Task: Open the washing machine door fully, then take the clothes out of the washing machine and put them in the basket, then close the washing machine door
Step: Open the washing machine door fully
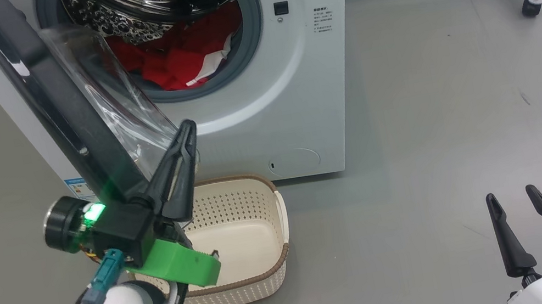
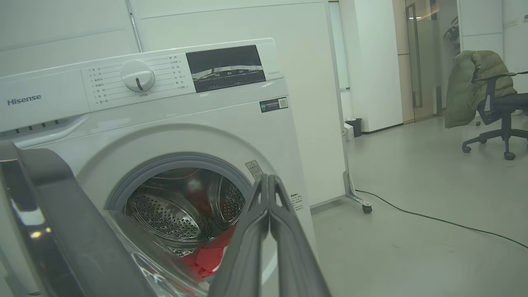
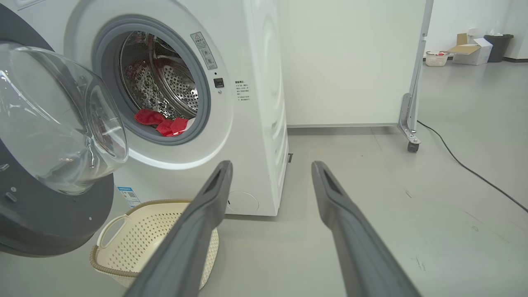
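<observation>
washing machine door (image 1: 69, 115) swung out left, seems short of full | clothes (image 1: 187, 55) heaped low inside washing machine (image 1: 304, 85) | basket (image 1: 244, 204) on floor below door, ready to catch | left gripper (image 1: 187, 129) fingers pressed together beside door glass, likely to push | right gripper (image 1: 511, 194) fingers apart, waiting

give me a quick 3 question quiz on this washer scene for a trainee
1. Short answer: the left gripper near the washing machine door is shut. How does the right gripper stand?
2. True or false: the basket has nothing in it.
3. Pick one: where are the clothes?
A. in the basket
B. inside the washing machine
C. held by the right gripper

Key: 1 open; 2 true; 3 B
</observation>
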